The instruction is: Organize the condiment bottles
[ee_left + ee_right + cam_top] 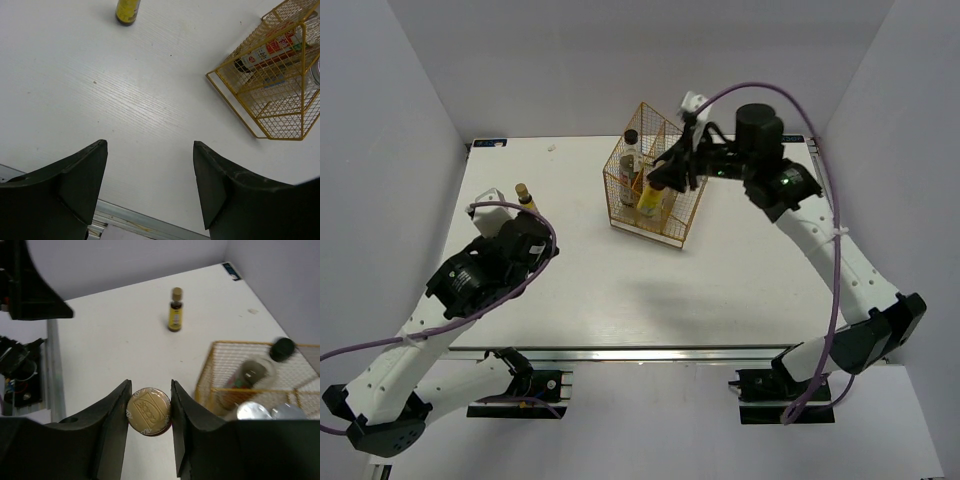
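My right gripper (150,385) is shut on the gold-capped top (148,411) of a yellow bottle (650,200), held at the near side of the gold wire basket (620,200); I cannot tell whether the bottle is inside the basket. The basket (210,385) holds a bottle with a red label and black cap (283,349) and two silver-topped bottles (250,411). A second yellow bottle (525,195) stands on the table at the left, also seen from the right wrist (175,315) and the left wrist (127,10). My left gripper (150,145) is open and empty over the table, near that bottle.
The white table (620,290) is walled by grey panels on three sides. Its metal front rail (130,220) lies on the near side of my left fingers. The basket (260,85) sits right of my left gripper, far centre of the table.
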Motion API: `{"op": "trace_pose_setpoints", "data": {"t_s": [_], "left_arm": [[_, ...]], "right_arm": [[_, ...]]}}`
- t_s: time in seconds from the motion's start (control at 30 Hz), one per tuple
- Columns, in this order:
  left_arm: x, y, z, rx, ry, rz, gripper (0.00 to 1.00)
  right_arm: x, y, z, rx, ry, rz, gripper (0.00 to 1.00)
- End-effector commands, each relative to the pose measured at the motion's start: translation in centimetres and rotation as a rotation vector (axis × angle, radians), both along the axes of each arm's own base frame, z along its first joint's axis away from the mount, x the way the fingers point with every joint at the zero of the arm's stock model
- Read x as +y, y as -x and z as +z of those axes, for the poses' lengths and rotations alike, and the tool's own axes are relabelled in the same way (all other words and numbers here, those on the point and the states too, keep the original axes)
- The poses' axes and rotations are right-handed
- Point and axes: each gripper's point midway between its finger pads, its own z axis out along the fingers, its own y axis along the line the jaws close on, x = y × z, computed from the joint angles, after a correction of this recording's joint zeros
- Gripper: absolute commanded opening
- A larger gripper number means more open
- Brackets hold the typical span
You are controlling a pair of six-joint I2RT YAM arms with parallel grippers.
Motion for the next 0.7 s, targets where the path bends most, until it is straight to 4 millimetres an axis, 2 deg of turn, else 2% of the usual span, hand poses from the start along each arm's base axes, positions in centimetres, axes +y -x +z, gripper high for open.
{"op": "trace_pose_setpoints", "data": {"t_s": [0.0,0.03,0.07,0.1,0.13,0.17,0.2,0.3,0.4,0.47,0.5,0.57,0.6,0.67], "left_arm": [[-0.5,-0.7,0.6,-0.027,0.014,-0.003,0.80],[-0.6,-0.7,0.6,-0.026,0.011,-0.008,0.81],[-0.8,-0.8,0.5,-0.020,0.006,-0.013,0.82],[-0.9,-1.0,0.2,-0.012,-0.004,-0.018,0.83],[-1.1,-1.0,0.1,-0.005,-0.010,-0.028,0.85],[-1.2,-1.0,-0.1,0.002,-0.015,-0.031,0.86],[-1.4,-1.2,-0.4,0.013,-0.028,-0.039,0.86],[-1.8,-1.4,-0.8,0.022,-0.031,-0.054,0.88],[-2.1,-1.6,-1.1,0.028,-0.040,-0.066,0.88],[-2.2,-1.7,-1.3,0.029,-0.042,-0.067,0.88],[-2.3,-1.8,-1.3,0.028,-0.042,-0.069,0.89],[-2.4,-1.8,-1.4,0.032,-0.044,-0.071,0.89],[-2.4,-1.8,-1.4,0.031,-0.042,-0.072,0.89],[-2.4,-1.8,-1.6,0.035,-0.041,-0.074,0.89]], "right_arm": [[-4.8,-3.8,3.6,-0.029,-0.063,-0.146,0.00],[-6.0,-5.0,4.2,-0.037,-0.073,-0.182,0.00],[-6.9,-6.4,4.1,-0.026,-0.073,-0.220,0.00],[-9.3,-8.5,4.0,-0.019,-0.072,-0.294,0.00],[-10.5,-9.6,4.5,-0.025,-0.077,-0.327,0.00],[-11.2,-11.2,3.7,-0.007,-0.068,-0.354,0.00],[-12.8,-12.5,3.4,-0.008,-0.061,-0.397,0.00],[-14.6,-15.3,1.9,0.010,-0.051,-0.451,0.00],[-14.8,-17.8,0.6,0.004,-0.039,-0.479,0.00],[-14.6,-19.6,-1.0,0.036,-0.029,-0.488,0.00],[-14.6,-20.2,-0.5,0.027,-0.040,-0.492,0.00],[-14.3,-21.9,-1.8,0.050,-0.035,-0.501,0.00],[-14.3,-22.4,-1.4,0.038,-0.045,-0.504,0.00],[-14.1,-23.7,-2.4,0.045,-0.044,-0.503,0.00]]}}
